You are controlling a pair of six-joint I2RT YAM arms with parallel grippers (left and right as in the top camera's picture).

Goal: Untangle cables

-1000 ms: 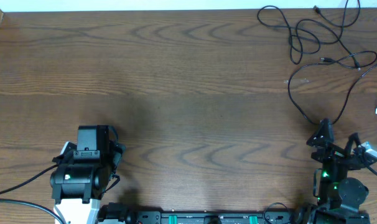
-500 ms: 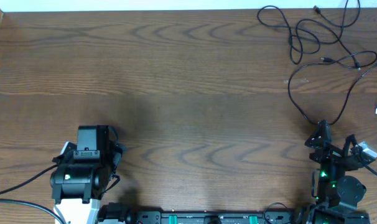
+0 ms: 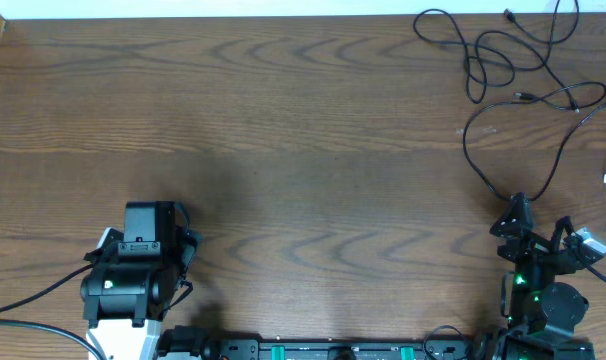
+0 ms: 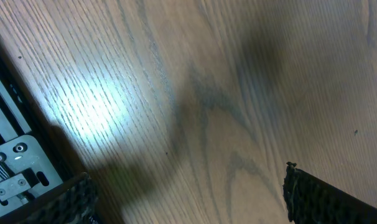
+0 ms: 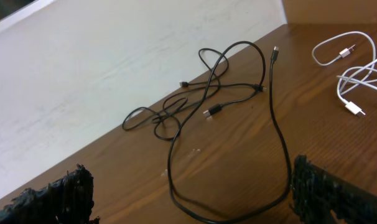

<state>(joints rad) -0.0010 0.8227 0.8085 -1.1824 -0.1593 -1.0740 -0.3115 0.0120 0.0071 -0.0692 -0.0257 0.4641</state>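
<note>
The wide brown wood-grain table [image 3: 283,130] carries everything. At its near left, the left arm's black two-finger gripper [image 4: 187,186] hangs over bare wood with its fingers spread wide, holding nothing, well apart from any cord. At the near right, the right arm's black gripper [image 5: 188,180] is also spread and empty. The thin black cables [image 5: 207,106] lie knotted near the far right corner. One long loop [image 5: 169,177] of them reaches toward the right gripper and lies on the table ahead of and below its fingers, apparently untouched. A thin white cable [image 5: 356,78] lies just right of the black ones.
</note>
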